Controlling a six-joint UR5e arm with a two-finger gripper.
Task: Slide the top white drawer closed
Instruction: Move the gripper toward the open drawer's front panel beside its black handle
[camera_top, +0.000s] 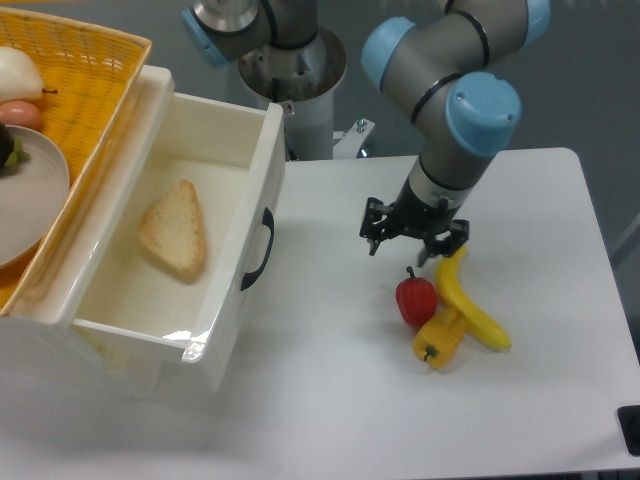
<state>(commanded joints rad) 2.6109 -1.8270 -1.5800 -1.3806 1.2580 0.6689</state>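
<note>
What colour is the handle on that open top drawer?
Black: a curved black handle on the front of the glossy top white drawer, clear in the fixed camera view.

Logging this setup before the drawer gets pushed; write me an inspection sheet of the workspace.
Surface: white table, bare near the front edge.
Job's things: top white drawer pulled open, bread slice inside.
Clutter: red pepper, yellow pepper, banana clustered together; yellow basket on the cabinet holding a plate.
Grippers: gripper above the table, right of the drawer, holding nothing.
Cables: nothing seen.
Surroundings: robot base behind the table.
</note>
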